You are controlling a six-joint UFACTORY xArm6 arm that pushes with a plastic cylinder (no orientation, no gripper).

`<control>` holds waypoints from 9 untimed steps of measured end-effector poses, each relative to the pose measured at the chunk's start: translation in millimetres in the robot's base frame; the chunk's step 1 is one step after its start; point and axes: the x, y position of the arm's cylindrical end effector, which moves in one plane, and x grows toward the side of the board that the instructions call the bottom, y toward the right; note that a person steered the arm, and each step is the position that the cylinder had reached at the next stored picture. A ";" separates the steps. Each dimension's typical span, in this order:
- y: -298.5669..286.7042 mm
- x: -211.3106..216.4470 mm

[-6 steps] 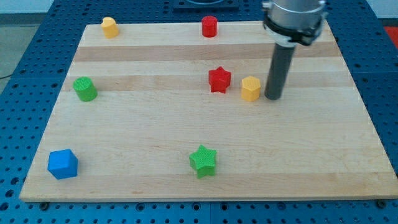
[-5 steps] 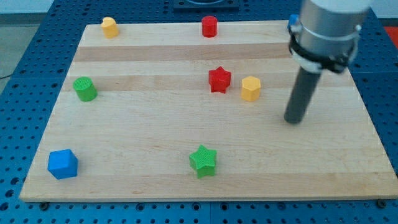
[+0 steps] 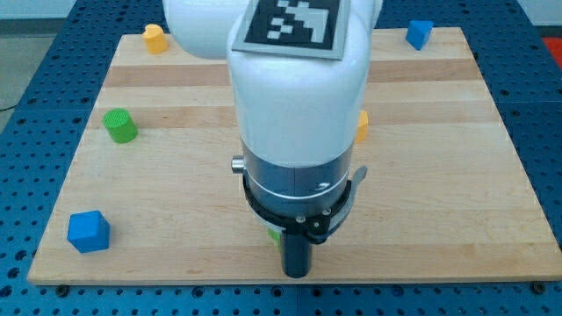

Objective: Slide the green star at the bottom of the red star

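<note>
The arm has swung from the right side to bottom centre; my tip sits just below the nearly hidden green star, ready to push upward. No hand: just a rod.

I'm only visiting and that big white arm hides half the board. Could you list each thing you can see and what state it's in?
my tip: down near the board's bottom edge.
green star: only a sliver shows beside the rod.
red star: hidden behind the arm.
green cylinder: upright, alone at the left.
blue cube: bottom left, untouched.
blue block: top right.
yellow block: top left.
yellow block by the arm: mostly hidden.
</note>
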 end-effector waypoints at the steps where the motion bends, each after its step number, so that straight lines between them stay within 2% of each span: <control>1: 0.1 -18.8; 3: -39.8 -38.8; 6: -5.0 -125.9; 7: 1.3 -121.0; 8: 16.9 -93.1; 9: 48.2 -105.8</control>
